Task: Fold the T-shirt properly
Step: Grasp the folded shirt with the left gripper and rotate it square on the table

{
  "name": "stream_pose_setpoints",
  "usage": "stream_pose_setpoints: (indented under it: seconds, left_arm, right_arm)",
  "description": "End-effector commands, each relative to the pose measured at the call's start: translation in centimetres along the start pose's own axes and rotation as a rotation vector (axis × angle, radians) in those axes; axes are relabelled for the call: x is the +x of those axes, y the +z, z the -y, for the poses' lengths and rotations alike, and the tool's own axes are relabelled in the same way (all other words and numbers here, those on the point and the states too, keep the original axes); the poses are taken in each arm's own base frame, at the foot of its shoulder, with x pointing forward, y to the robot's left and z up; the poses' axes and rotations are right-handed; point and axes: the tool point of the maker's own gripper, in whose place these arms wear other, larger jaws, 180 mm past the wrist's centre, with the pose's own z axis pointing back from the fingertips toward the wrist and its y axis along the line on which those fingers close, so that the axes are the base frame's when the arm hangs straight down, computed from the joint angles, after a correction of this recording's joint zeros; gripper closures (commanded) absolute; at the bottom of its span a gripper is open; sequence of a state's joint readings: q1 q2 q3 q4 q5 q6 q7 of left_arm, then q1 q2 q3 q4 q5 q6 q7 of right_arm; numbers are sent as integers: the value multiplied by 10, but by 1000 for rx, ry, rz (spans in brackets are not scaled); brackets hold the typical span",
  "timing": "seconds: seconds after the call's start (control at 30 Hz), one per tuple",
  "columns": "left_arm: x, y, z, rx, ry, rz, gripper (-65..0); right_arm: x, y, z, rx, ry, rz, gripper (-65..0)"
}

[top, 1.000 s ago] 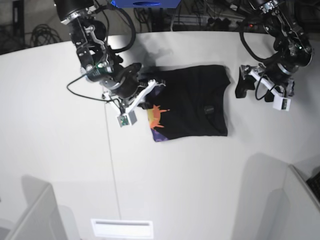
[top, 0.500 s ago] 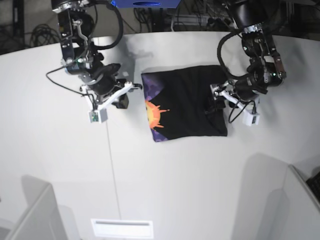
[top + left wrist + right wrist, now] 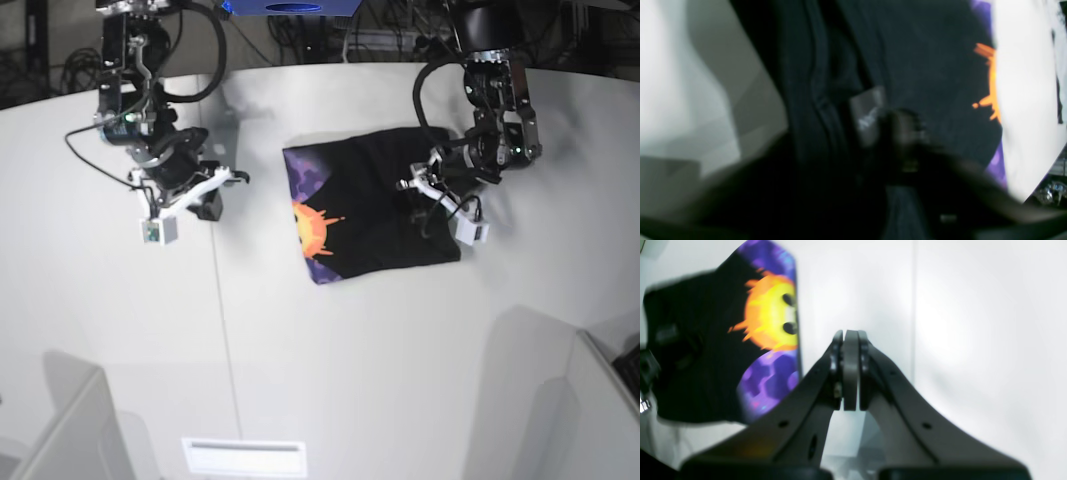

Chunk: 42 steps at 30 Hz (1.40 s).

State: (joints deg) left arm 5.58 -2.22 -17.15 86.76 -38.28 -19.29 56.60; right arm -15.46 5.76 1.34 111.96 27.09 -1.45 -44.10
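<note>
1. Left wrist view: the black T-shirt [image 3: 913, 66] was seen blurred and close under the left gripper [image 3: 903, 133]; whether its fingers were clenched on cloth could not be told.
2. Right wrist view: the right gripper [image 3: 850, 370] was seen with fingers clenched on nothing, above the white table [image 3: 973, 323].
3. Base view: the T-shirt [image 3: 375, 205] was laid folded on the table [image 3: 350, 380], its sun print at one edge.

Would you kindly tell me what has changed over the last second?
The right gripper drew away from the T-shirt's print edge toward the base view's left, shut and empty. The left gripper came in from the side onto the shirt's far edge, narrowing. The shirt stayed folded on the table.
</note>
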Motion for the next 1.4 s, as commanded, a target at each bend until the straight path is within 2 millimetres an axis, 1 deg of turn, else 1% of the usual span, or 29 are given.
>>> stream_pose_setpoints:
  seconds: [0.0, 0.07, 0.1, 0.2, 0.3, 0.33, 0.47, 0.57, 0.67, 0.8, 0.9, 1.0, 1.13, 1.2, 1.27, 1.37]
  left_arm:
    - [4, 2, 0, -1, -6, 7, -107]
    - [3, 3, 0, 0, -4, 5, 0]
    - [3, 3, 0, 1, -6, 5, 0]
    - [6, 8, -10, 25, -27, -2, 0]
    - [13, 17, -22, 55, -61, -2, 0]
    - [15, 18, -23, 59, -78, -7, 0]
    - [13, 19, -24, 67, -202, -77, 0]
    - [14, 16, -19, 60, -247, -99, 0]
    - [11, 15, -18, 59, -301, -137, 0]
    - [19, 15, -18, 68, -404, -174, 0]
    - [24, 13, -13, 66, -497, -210, 0]
    - [25, 10, -7, 58, -585, -251, 0]
    - [25, 2, 7, 36, -705, -303, 0]
    - [26, -1, 10, 46, -778, -325, 0]
    - [27, -5, 10, 78, -871, -346, 0]
    - [26, -11, 6, 143, -1019, -377, 0]
  right_arm:
    - [14, 4, 1, 4, 3, 48, 0]
    - [17, 5, 8, -15, -8, 57, 0]
    - [18, 6, 12, -24, -13, 60, 0]
    - [16, 9, 21, -46, -26, 60, 0]
    - [16, 10, 25, -58, -33, 61, 0]
    - [15, 11, 26, -59, -34, 60, 0]
    - [10, 11, 24, -57, -44, 53, 0]
    - [4, 10, 19, -48, -69, 46, 0]
    - [1, 10, 19, -48, -72, 40, 0]
    - [-5, 12, 20, -52, -75, 27, 0]
    - [-11, 13, 21, -55, -80, 16, 0]
    - [-15, 12, 15, -47, -111, 14, 0]
    - [-17, 16, 28, -85, -164, 24, 0]
    - [-17, 19, 36, -109, -186, 29, 0]
    - [-18, 21, 44, -129, -198, 33, 0]
    - [-24, 26, 56, -165, -212, 27, 0]
